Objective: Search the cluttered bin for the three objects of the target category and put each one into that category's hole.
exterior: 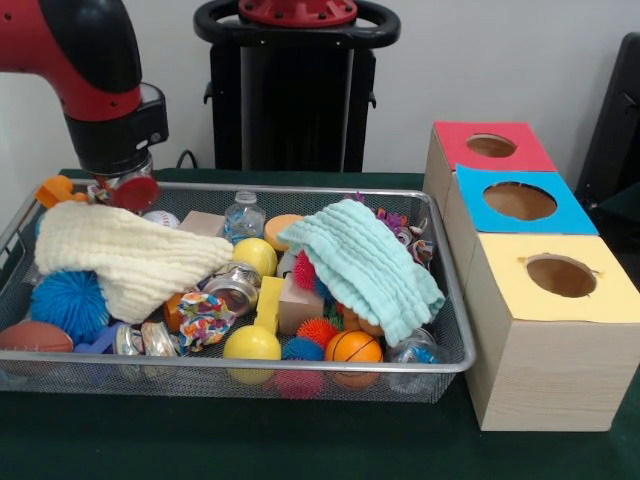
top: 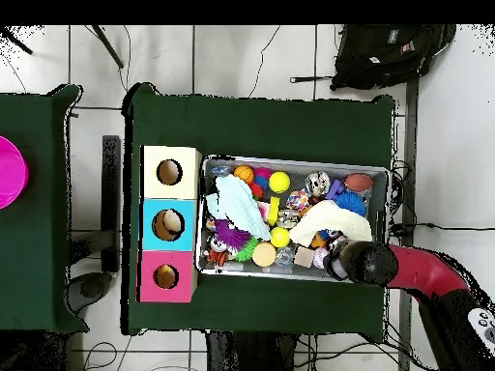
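A wire mesh bin (exterior: 300, 367) (top: 300, 160) holds mixed clutter: yellow balls (exterior: 251, 343), a small basketball (exterior: 353, 347), a blue spiky ball (exterior: 68, 303), a clear jar (exterior: 232, 287), a small bottle (exterior: 243, 215) and wooden blocks (exterior: 299, 305). A cream cloth (exterior: 125, 255) and a mint cloth (exterior: 365, 265) cover part of the pile. My gripper (exterior: 122, 185) (top: 340, 263) hangs over the bin's far left corner in the front view. The red disc at its tip is part of the gripper.
Three boxes with round holes stand beside the bin: red (exterior: 492, 146) (top: 165, 276), blue (exterior: 520, 201) (top: 169, 224) and yellow (exterior: 560, 276) (top: 169, 172). Something tan shows inside the blue hole from overhead. A brown football (exterior: 35, 336) lies in the bin's near left corner.
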